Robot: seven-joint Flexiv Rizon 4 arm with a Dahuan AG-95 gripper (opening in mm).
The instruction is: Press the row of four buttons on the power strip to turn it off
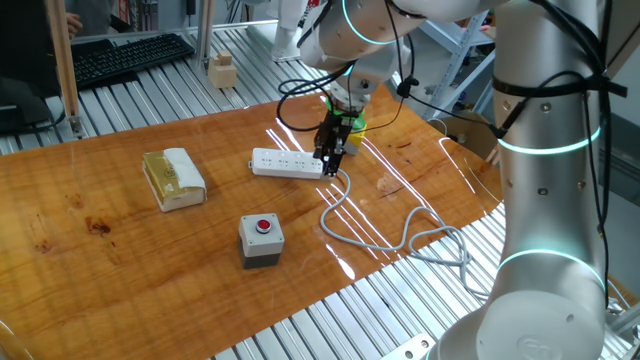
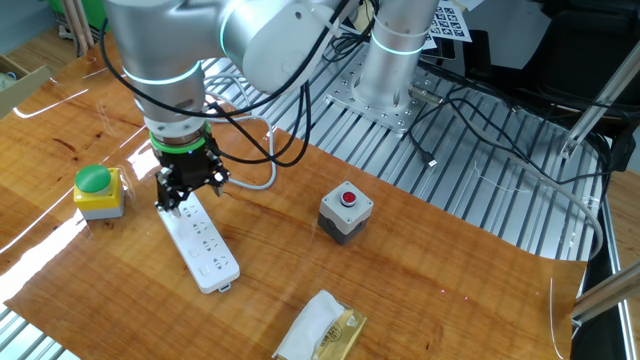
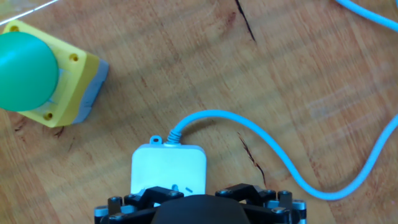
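The white power strip (image 1: 288, 163) lies flat on the wooden table, its grey-white cable (image 1: 400, 238) trailing off the right end. My gripper (image 1: 332, 152) points down over that cable end, fingertips just above the strip's face. From the other side, the gripper (image 2: 185, 197) stands open at the strip's (image 2: 205, 248) far end, its two fingers apart. In the hand view the strip's end (image 3: 169, 167) fills the lower middle, with socket slots just ahead of the gripper (image 3: 198, 199). The buttons are too small to pick out.
A green knob on a yellow base (image 2: 97, 190) sits close beside the gripper and shows again in the hand view as the knob (image 3: 28, 70). A grey box with a red button (image 1: 261, 240) and a tan-and-white block (image 1: 174, 178) stand nearer the front. The cable (image 3: 298, 168) loops off to the right.
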